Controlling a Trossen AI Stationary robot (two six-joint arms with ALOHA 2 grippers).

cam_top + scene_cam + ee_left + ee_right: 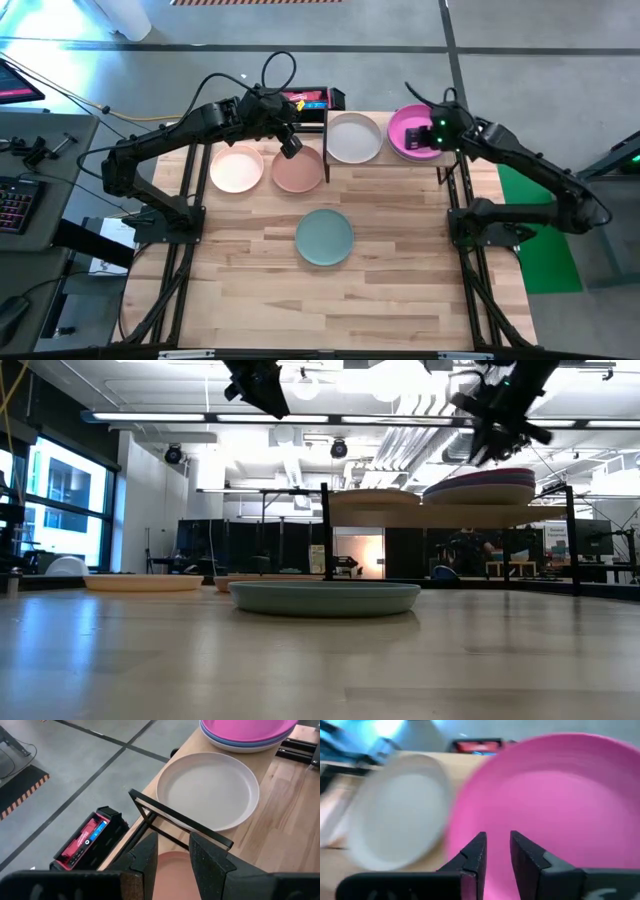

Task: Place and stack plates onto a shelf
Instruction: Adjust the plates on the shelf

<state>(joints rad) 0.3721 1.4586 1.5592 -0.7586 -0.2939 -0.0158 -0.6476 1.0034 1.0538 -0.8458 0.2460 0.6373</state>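
- Far side of the light-wood tabletop (pixel 400 270): small raised light-wood shelf on thin black legs (pixel 470 516), carrying two plate positions.
- Shelf left spot: round shallow cream plate (pixel 354 137), sitting alone.
- Shelf right spot: stack with a round magenta plate (pixel 412 130) on top; left wrist view shows a blue plate (pixel 235 743) right under it and one more pale rim below that, colour unclear.
- Right claw (pixel 437 131) hangs over the magenta plate's middle; fingers slightly apart with a narrow gap, nothing between them in the right wrist view (pixel 495 851).
- Left claw (pixel 290 146) is up in the air just left of the shelf, above the far edge of a round terracotta plate (pixel 298 169); fingers slightly apart, empty (pixel 172 852).
- Terracotta plate lies on the tabletop, touching or nearly touching a round pale pink plate (pixel 237 167) to its left.
- Round teal-green plate (pixel 324 237) lies alone on the tabletop, nearer than the others, about mid-width.
- Red-and-black box (pixel 85 839) sits on the floor beyond the far tabletop edge.
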